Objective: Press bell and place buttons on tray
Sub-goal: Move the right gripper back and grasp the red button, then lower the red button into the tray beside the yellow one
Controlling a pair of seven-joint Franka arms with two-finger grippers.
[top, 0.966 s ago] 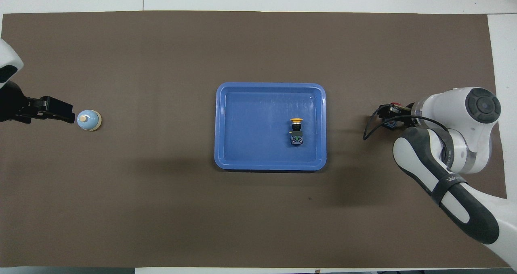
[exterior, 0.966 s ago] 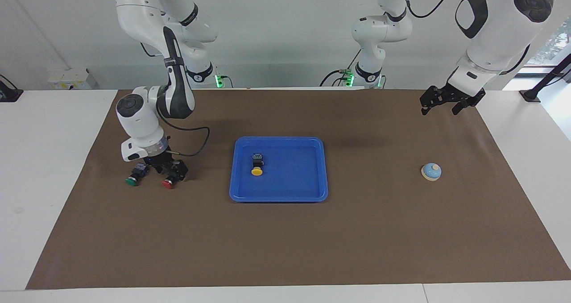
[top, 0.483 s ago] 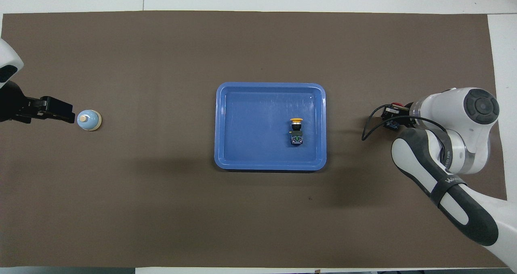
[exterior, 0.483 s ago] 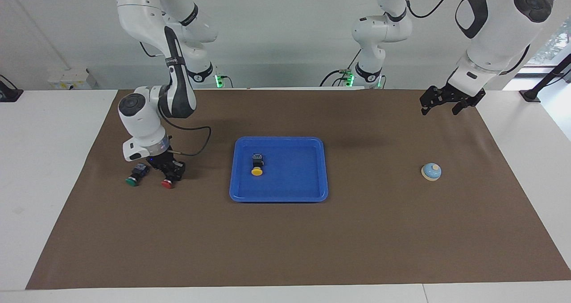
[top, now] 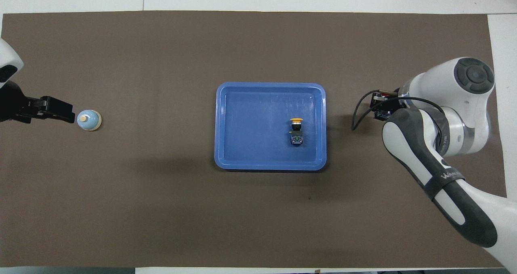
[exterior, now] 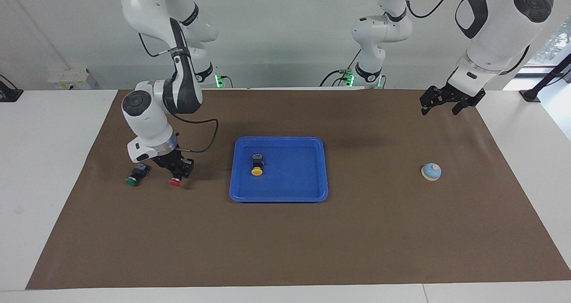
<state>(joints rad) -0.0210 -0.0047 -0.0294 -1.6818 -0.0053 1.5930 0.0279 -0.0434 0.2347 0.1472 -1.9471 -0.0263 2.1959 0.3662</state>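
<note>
My right gripper (exterior: 179, 172) is shut on the red button (exterior: 174, 182), held low over the mat between the green button and the tray. The green button (exterior: 132, 179) lies on the mat toward the right arm's end; in the overhead view the arm hides it. The blue tray (exterior: 312, 169) (top: 221, 124) sits mid-table with the yellow button (exterior: 257, 165) (top: 296, 130) lying in it. The light-blue bell (exterior: 431, 172) (top: 89, 120) stands toward the left arm's end. My left gripper (exterior: 440, 108) (top: 60, 111) waits open in the air beside the bell.
A brown mat (exterior: 285, 245) covers the table, with white table edge around it. A black cable (exterior: 200, 144) loops from the right wrist toward the tray.
My right gripper closed on the red button and has shifted with it toward the tray, away from the green button. The left arm stayed still.
</note>
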